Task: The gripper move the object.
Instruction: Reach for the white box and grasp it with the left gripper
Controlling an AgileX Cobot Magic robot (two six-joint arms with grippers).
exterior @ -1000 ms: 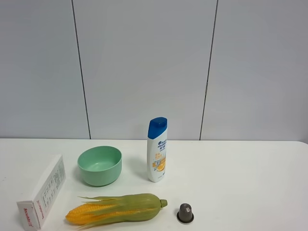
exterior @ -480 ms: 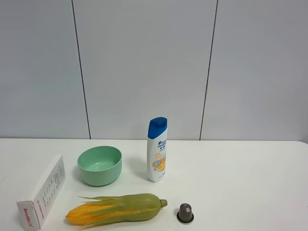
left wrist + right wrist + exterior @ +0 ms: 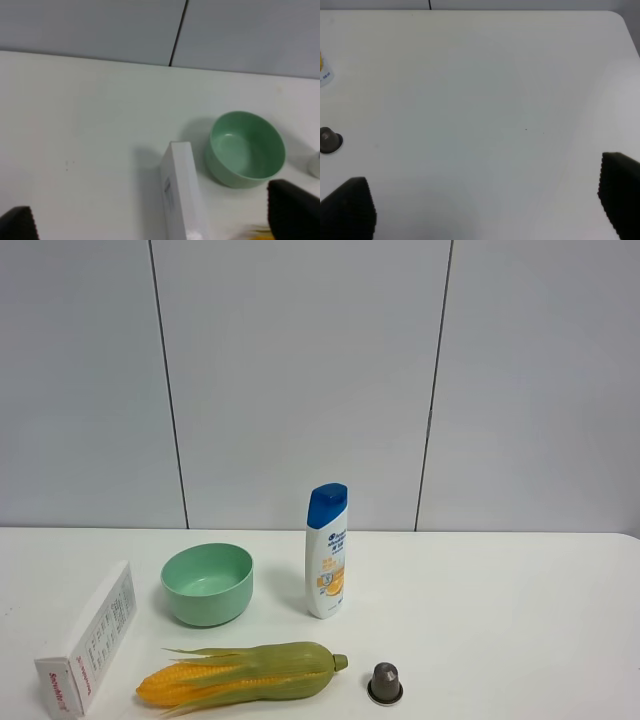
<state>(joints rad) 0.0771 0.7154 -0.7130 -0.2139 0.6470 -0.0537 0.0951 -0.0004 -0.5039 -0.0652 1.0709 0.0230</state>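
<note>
The long white carton (image 3: 95,640) with black print and a red-lettered end lies on the white table at the front left, left of the green bowl. Neither arm shows in the high view. In the left wrist view the carton (image 3: 182,195) lies between the wide-apart black fingertips of my left gripper (image 3: 155,218), which is open, empty and above it. My right gripper (image 3: 484,200) is open and empty over bare table on the right side.
A green bowl (image 3: 207,583) stands right of the carton. A white blue-capped shampoo bottle (image 3: 326,551) stands upright mid-table. A corn cob (image 3: 240,673) lies at the front, with a small grey capsule (image 3: 385,682) to its right. The table's right edge (image 3: 630,35) shows.
</note>
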